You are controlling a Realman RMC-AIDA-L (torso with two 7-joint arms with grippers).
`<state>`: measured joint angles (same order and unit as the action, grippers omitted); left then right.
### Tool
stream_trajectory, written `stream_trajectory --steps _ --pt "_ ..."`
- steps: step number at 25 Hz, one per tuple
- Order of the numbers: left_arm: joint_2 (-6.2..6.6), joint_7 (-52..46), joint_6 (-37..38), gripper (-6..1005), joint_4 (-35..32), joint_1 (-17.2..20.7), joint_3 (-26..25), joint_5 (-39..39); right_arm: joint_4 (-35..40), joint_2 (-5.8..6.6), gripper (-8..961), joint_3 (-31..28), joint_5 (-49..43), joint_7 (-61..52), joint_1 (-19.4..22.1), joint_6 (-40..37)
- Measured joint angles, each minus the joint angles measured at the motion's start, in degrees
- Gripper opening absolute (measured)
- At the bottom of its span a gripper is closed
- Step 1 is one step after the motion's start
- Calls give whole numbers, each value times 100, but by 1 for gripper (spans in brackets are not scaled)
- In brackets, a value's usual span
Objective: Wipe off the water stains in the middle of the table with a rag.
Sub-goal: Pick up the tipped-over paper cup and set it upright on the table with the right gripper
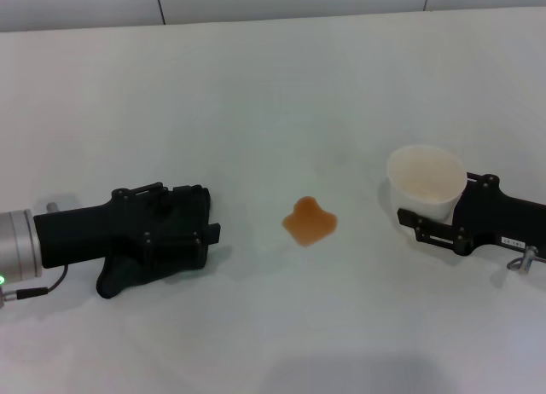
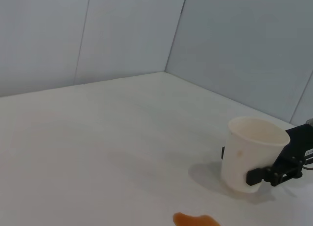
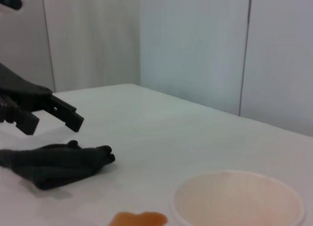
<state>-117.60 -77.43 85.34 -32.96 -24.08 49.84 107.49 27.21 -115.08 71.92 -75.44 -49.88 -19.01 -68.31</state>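
Plain white table taking up pretty much the whole scene, with pale grey wall panels running behind it and a couple of dark seams between them. The water stains are sitting near the middle of the tabletop as one orange-brown lobed blot, more like spilled tea than water honestly. Left gripper is hanging low over the black rag, which is lying bunched on the table off to the left of the blot; its jaws are standing wide open. Right gripper is opening around the whitish plastic cup, fingers on both sides of it, right of the blot. There's a small white label on that gripper but I'm not managing to read it.
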Motion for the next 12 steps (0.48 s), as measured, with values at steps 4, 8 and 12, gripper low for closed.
stream_trajectory --steps 4,8,12 --pt "0 0 -5 842 0 -14 -1 0 28 23 689 2 -98 -222 -38 -25" --pt "0 0 -12 842 0 -17 -1 0 79 20 752 6 -139 -237 -41 -25" --pt "0 0 -16 841 1 -26 -1 0 85 20 814 7 -144 -239 -41 -25"
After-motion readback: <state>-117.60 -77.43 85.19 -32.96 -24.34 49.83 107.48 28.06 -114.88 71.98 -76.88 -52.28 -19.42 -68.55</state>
